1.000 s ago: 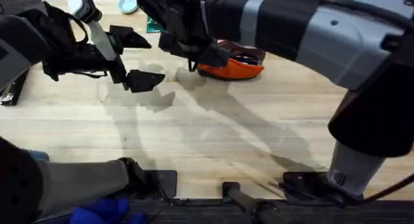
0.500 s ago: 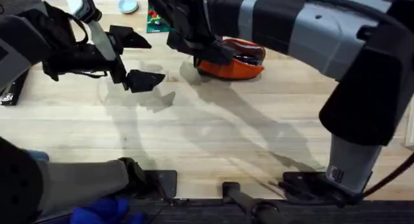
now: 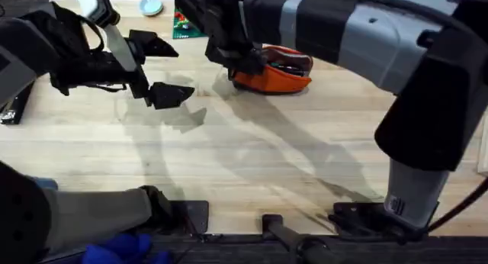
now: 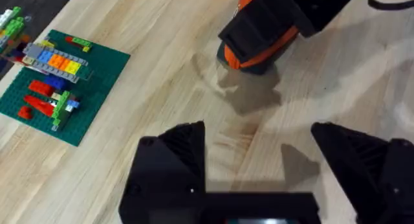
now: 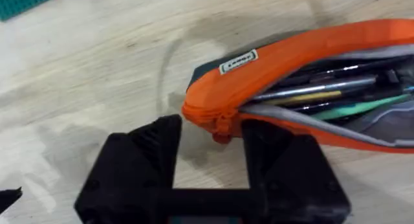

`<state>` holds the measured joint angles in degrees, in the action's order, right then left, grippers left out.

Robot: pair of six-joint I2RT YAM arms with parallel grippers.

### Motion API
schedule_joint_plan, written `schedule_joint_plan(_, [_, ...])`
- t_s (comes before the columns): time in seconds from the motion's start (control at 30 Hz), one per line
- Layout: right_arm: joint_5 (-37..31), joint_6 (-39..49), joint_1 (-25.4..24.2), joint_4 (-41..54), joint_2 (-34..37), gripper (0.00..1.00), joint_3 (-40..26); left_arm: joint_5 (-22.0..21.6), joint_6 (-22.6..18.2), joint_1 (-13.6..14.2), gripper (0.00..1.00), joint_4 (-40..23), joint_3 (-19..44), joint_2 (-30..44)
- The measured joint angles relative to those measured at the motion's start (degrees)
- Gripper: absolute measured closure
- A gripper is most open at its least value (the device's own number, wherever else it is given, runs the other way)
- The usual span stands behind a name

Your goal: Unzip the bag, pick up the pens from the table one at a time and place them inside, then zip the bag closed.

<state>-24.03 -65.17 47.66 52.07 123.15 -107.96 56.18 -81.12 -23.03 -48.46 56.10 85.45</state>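
Right hand [image 5: 210, 136] narrow, straddling bag [image 5: 304, 75] zipper pull; left hand [image 4: 265, 159] wide, near brick plate [image 4: 61, 81].

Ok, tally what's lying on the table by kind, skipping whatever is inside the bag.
Bag: 1
Lego plate: 1
Round blue-white item: 1
Dark item at the left edge: 1
Total: 4
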Motion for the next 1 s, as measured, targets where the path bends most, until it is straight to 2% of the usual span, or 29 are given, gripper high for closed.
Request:
schedule_joint_plan(0.23, [0.0,0.0,-0.1,-0.2,0.6,0.6,0.0,0.0,-0.1,0.0,0.008,0.0,0.0,0.0])
schedule_joint_plan(0.33, [0.2,0.0,-0.1,-0.5,0.6,0.734,0.0,0.0,-0.2,0.0,0.008,0.0,0.0,0.0])
schedule_joint_plan(0.43, [0.3,0.0,-0.1,-0.7,0.6,0.935,0.0,0.0,-0.2,0.0,0.008,0.0,0.0,0.0])
schedule_joint_plan(0.47, [0.3,0.0,-0.1,-0.7,0.6,0.957,-0.1,0.0,-0.2,0.0,0.008,0.0,0.0,0.0])
schedule_joint_plan(1.0, [1.1,0.0,-0.5,-0.1,0.0,0.969,-0.2,0.0,-0.2,0.0,0.008,0.0,0.0,0.0])
